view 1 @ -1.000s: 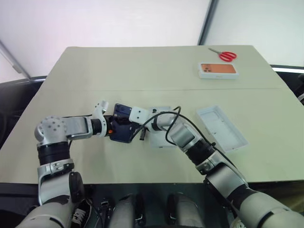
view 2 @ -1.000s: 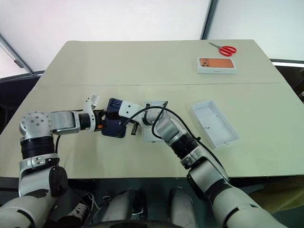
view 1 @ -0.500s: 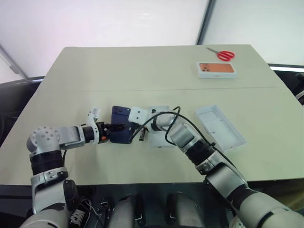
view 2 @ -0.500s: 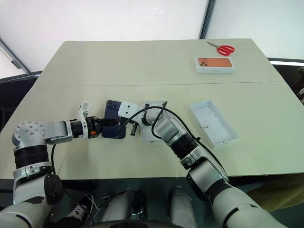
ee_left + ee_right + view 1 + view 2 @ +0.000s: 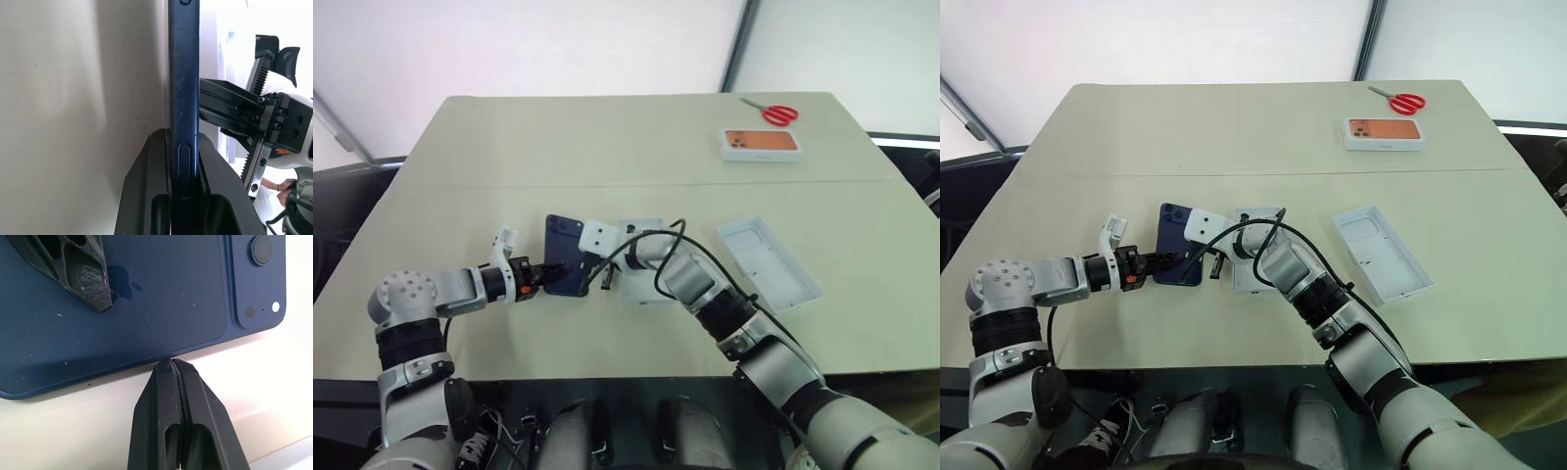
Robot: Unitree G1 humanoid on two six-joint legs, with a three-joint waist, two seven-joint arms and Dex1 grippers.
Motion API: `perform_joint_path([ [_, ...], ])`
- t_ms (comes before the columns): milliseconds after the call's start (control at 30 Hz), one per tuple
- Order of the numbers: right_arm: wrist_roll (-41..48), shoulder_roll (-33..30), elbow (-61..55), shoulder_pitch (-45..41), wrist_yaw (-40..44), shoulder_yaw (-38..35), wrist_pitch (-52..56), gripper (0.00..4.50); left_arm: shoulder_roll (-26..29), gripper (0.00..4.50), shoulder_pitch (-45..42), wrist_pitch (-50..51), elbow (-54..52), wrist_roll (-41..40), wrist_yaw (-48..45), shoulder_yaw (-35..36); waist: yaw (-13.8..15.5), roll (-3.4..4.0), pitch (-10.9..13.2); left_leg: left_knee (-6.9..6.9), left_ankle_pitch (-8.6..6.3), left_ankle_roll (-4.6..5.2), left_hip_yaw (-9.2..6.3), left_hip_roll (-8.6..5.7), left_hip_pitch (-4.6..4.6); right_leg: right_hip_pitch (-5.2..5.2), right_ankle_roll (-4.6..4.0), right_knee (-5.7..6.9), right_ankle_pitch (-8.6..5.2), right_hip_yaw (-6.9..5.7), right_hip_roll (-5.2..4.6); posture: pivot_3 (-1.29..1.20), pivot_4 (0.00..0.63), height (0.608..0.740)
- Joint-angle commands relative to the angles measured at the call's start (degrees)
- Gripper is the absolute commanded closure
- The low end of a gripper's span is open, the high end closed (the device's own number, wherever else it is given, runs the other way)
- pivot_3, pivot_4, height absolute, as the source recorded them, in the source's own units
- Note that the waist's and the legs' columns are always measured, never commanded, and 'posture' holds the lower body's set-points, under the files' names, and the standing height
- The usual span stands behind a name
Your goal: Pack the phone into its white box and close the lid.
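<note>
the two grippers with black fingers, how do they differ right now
The left gripper is shut on the dark navy-blue smartphone, a finger on each face. The right gripper is shut on nothing, its tips butting the smartphone's edge. Both meet at the smartphone, from opposite sides.

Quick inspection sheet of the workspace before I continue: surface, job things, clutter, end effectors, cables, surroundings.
Surface: beige table, seam across the middle.
Job things: dark navy-blue smartphone on the table, back up; shallow white cardboard tray beside it under the right arm; white rectangular lid lying open side up, apart to the right.
Clutter: white box with orange phone picture; red-handled scissors, far right corner.
End effectors: left end effector shut on the phone's edge; right end effector shut, tips at the phone's edge.
Cables: black cable looping over right wrist.
Surroundings: pale wall, dark post behind.
</note>
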Motion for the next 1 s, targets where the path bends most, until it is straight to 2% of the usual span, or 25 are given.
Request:
perform_joint_path([
  [33, 0.0, 0.4, -1.5, 0.0, 0.1, 0.5, -0.3, 4.5, -0.6, 4.49, 0.8, 0.2, 0.0, 1.7, 0.2, -0.5, 0.0, 0.0, 0.0, 0.0, 0.0, 0.0, 0.0, 0.0, 0.0, 0.0, 0.0, -0.01, 0.0, 0.0, 0.0, 0.0, 0.15, 0.738],
  [200, 2.7, 0.9, -2.7, 0.0, 0.9, -1.7, -0.3, 4.5, -1.1, 4.5, 1.1, 0.2, -0.1, 1.5, -0.8, 1.4, 0.0, 0.0, 0.0, -0.01, 0.0, 0.0, -0.02, 0.0, 0.0, -0.07, -0.01, -0.02, 0.01, -0.01, -0.01, 0.0, 0.15, 0.738],
  [433, 13.5, 1.1, -7.4, 0.2, 5.5, -10.0, 5.3, 4.5, -1.0, 4.5, 0.9, -0.1, 0.0, -1.4, -3.9, 6.1, 0.0, -0.11, 0.2, -0.04, 0.0, 0.0, -0.02, 0.0, -0.17, -0.04, -0.02, -0.04, 0.02, 0.0, -0.01, 0.0, 0.15, 0.738],
  [533, 19.0, 0.8, -10.7, 0.4, 7.6, -13.4, 8.4, 3.59, -0.7, 4.5, 0.5, -0.8, 0.0, -2.4, -5.5, 7.5, 0.0, -0.31, 0.3, -0.03, 0.0, 0.0, -0.04, 0.01, -0.19, -0.06, -0.03, -0.04, 0.02, -0.01, -0.01, 0.0, 0.15, 0.738],
  [633, 20.7, 0.1, -13.3, 0.4, 7.1, -14.2, 10.9, 2.12, -0.3, 4.5, 0.5, -2.0, 0.7, -2.0, -6.0, 8.1, 0.0, -0.44, 0.4, -0.05, 0.0, 0.0, -0.04, 0.0, -0.23, -0.11, -0.03, -0.09, 0.03, -0.01, -0.02, 0.0, 0.15, 0.738],
  [733, 23.0, -3.4, -17.1, 1.2, 10.2, -13.8, 13.2, 0.59, 0.5, 4.5, 1.1, -4.0, 0.7, -1.6, -7.3, 7.5, 0.1, -0.47, 0.5, -0.1, 0.0, 0.0, -0.04, 0.0, -0.35, -0.23, -0.04, -0.12, 0.03, -0.01, -0.03, 0.0, 0.15, 0.738],
  [767, 23.6, -5.4, -18.7, 1.7, 11.7, -13.6, 13.1, 0.25, 0.7, 4.5, 0.9, -4.2, 1.1, -1.7, -7.6, 7.8, 0.2, -0.49, 0.5, -0.1, 0.0, 0.0, -0.04, 0.0, -0.41, -0.27, -0.04, -0.13, 0.03, -0.01, -0.03, 0.0, 0.15, 0.738],
  [1000, 25.5, -22.0, -28.0, 7.9, 22.6, -11.6, 9.0, 0.25, 1.7, 4.5, 0.4, -6.6, -0.2, -2.3, -9.8, 6.4, 0.4, -0.55, 0.5, -0.01, 0.01, 0.01, -0.05, -0.03, -1.08, -0.83, -0.05, -0.13, 0.05, -0.08, -0.06, 0.0, 0.15, 0.738],
])
